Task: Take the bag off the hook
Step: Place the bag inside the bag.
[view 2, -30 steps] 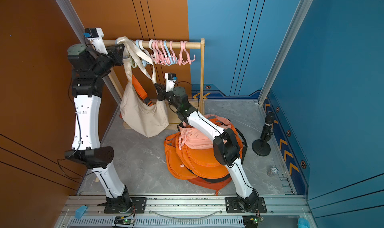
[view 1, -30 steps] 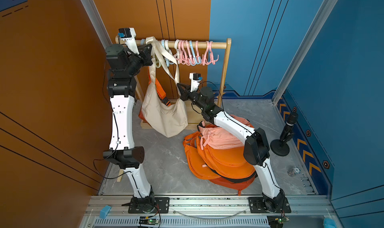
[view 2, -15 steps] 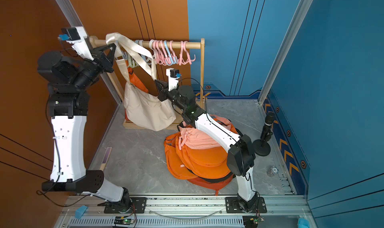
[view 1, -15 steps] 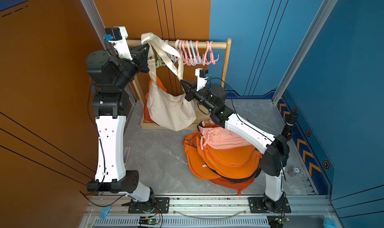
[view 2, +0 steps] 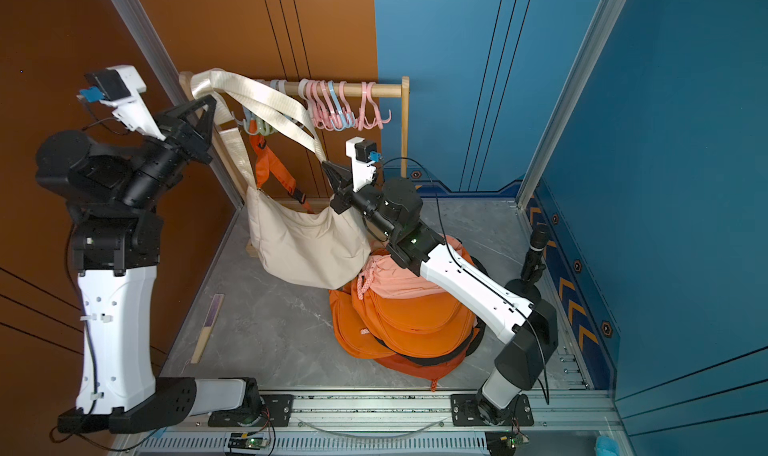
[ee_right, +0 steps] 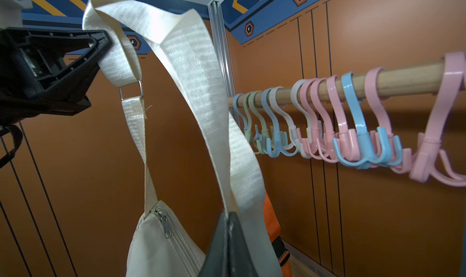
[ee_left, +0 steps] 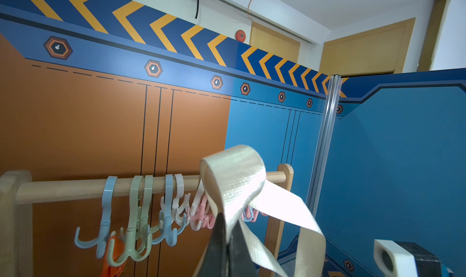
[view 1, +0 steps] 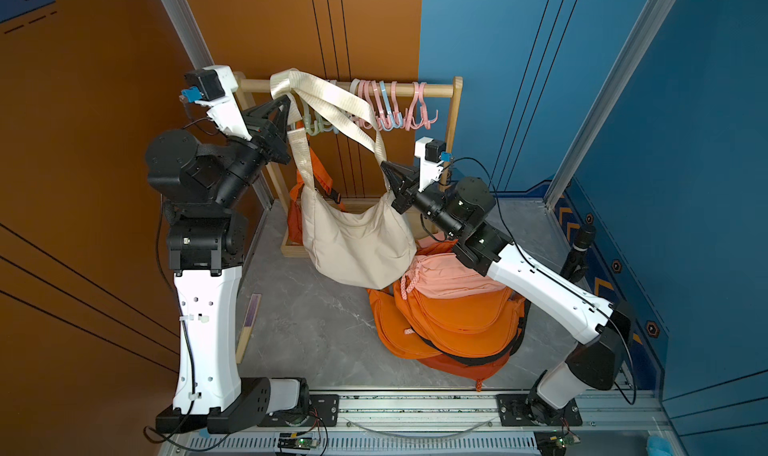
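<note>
A cream bag [view 1: 353, 242] [view 2: 303, 246] hangs in the air by its long woven strap [view 1: 328, 97]. My left gripper [view 1: 286, 101] [ee_left: 227, 227] is shut on the strap's top loop, which stands above the left end of the wooden rail [view 1: 436, 88]. My right gripper [view 1: 384, 167] [ee_right: 228, 217] is shut on the strap just above the bag's right end. In the right wrist view the strap [ee_right: 196, 86] hangs apart from the row of pastel hooks [ee_right: 353, 127], touching none of them. The bag's zipper [ee_right: 166, 227] shows below.
An orange bag [view 1: 309, 171] hangs from a green hook [view 1: 311, 126] behind the cream one. Orange and pink bags [view 1: 449, 308] are piled on the floor under my right arm. A black stand [view 1: 577, 250] is at the right wall, a wooden stick [view 1: 249, 325] by the left wall.
My left gripper has risen and pulled back from the rail, drawing the strap's loop up off the hooks. The right gripper rose too, and the bag swung forward.
</note>
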{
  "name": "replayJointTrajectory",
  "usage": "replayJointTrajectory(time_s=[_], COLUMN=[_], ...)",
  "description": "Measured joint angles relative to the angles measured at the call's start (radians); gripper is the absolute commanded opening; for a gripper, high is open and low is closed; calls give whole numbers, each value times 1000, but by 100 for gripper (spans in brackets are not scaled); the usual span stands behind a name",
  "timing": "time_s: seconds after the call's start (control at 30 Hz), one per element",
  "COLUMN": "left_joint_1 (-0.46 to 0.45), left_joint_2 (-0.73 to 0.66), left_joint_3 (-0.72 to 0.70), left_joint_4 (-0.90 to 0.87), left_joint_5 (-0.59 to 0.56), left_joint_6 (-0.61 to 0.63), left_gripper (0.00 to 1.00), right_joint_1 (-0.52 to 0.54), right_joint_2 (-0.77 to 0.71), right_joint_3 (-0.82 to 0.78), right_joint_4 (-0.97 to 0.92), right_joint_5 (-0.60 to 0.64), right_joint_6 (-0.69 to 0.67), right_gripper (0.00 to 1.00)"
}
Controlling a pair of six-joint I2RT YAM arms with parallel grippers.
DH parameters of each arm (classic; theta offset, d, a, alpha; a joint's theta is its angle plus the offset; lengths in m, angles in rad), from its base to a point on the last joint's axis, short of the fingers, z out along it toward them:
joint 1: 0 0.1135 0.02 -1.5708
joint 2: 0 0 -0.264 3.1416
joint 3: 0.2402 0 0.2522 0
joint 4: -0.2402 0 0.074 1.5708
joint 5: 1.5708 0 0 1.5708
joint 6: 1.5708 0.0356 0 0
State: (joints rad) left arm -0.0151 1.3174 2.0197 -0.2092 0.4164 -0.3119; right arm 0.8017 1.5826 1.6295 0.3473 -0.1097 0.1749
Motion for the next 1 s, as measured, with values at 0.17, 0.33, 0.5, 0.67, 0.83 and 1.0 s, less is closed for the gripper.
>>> replayJointTrajectory(time_s=[0.17,0.33,0.5,0.67,0.83,1.0], left_joint_1=[-60,-107,-171,-239,-300,-428], left_joint_2=[-55,-108,-170,-195,-180,-156], left_joint_3=[-32,-46,-80,-123,-148,-219], left_joint_4=[20,26,34,35,39,45], left_joint_5=[2,4,4,3,-6,-60], left_joint_6=[1,3,23,47,66,121], left_gripper=[0,0,0,0,0,0], right_joint_1=[20,24,30,31,31,23], right_joint_2=[-138,-269,-390,-505,-606,-696], right_joint_3=[-74,-126,-166,-224,-279,-357], right_joint_4=[-26,-68,-113,-158,-207,-237], right_joint_5=[27,65,116,179,251,328], right_joint_6=[-61,-115,-166,-214,-269,-317], right_gripper=[0,0,0,0,0,0])
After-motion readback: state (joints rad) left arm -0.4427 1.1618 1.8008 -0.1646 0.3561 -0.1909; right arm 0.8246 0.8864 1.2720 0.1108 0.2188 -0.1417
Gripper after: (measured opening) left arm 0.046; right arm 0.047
